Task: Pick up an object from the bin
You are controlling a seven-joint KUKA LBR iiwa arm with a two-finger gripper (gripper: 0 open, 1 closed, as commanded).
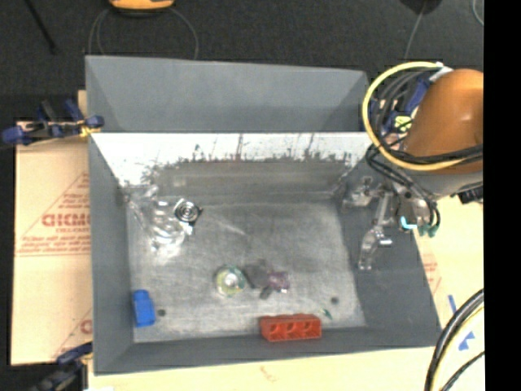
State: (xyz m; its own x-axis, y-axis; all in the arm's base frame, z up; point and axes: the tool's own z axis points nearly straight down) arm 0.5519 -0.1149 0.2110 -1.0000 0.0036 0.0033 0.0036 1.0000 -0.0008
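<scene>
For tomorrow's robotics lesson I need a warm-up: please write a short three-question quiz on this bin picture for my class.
1. True or false: the red brick lies at the lower edge of the bin floor in the camera view.
2. Which thing lies in the floor's lower left corner? A) a blue block B) a yellow ball C) a green cup
3. Fill in: the gripper hangs at the bin's ____ side, apart from the brick and the block.

Key: 1 true; 2 A; 3 right.
</scene>
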